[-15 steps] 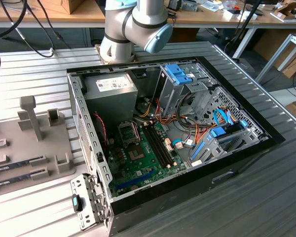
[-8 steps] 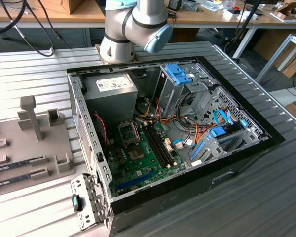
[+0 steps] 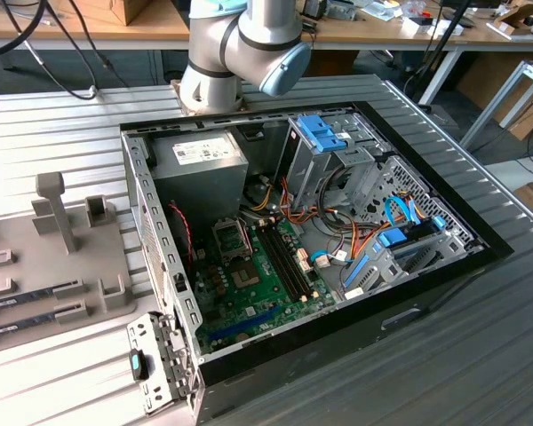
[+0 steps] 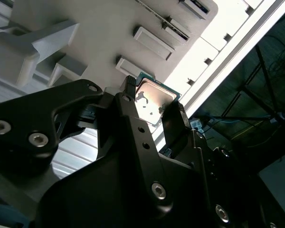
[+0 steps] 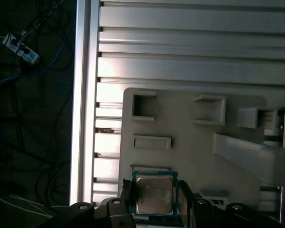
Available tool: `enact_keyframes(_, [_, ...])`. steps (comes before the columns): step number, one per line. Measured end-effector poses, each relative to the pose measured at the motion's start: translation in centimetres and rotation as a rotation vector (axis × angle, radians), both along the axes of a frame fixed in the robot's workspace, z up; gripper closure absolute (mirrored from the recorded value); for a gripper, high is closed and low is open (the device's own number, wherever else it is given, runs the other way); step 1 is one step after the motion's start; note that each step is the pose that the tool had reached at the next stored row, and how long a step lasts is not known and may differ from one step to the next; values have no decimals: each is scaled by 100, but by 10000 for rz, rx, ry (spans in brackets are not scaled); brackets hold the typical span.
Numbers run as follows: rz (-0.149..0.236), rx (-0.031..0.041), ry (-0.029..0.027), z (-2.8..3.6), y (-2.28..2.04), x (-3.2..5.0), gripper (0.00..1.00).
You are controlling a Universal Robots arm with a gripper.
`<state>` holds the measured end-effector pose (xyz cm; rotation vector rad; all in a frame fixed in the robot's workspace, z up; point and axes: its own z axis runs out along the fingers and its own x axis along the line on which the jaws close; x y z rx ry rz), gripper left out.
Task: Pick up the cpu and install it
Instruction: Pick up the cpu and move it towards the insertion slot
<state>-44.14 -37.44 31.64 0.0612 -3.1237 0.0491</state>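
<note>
**Cpu clamped between the fingers at the tray**

In the first wrist view the gripper is closed on the cpu. Its black fingers press against two opposite edges of the chip, and the other two edges are free. The second wrist view shows the same hold, with the cpu between the two fingertips of the gripper.

The cpu lies flat, parallel to the tray. Its silvery top faces away from the tray and towards the cameras, and the thin green rim shows along its sides. It is square, so it has no long axis. Its edges run square with the tray's edge and with the slats of the table. It is over the part of the tray near the table's side rail, just beside a low raised bar. It hangs well clear of the tray.

In the exterior view the tray lies on the table at the exterior view's left of the open case. Dark sticks sit in slots on the tray. The arm rises at the far side of the case. Inside the case the socket sits on the green board, near the case's wall at the exterior view's left.
</note>
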Motion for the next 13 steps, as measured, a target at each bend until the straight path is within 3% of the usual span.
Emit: enact_keyframes(13, [0, 0, 0, 116, 0, 0, 53])
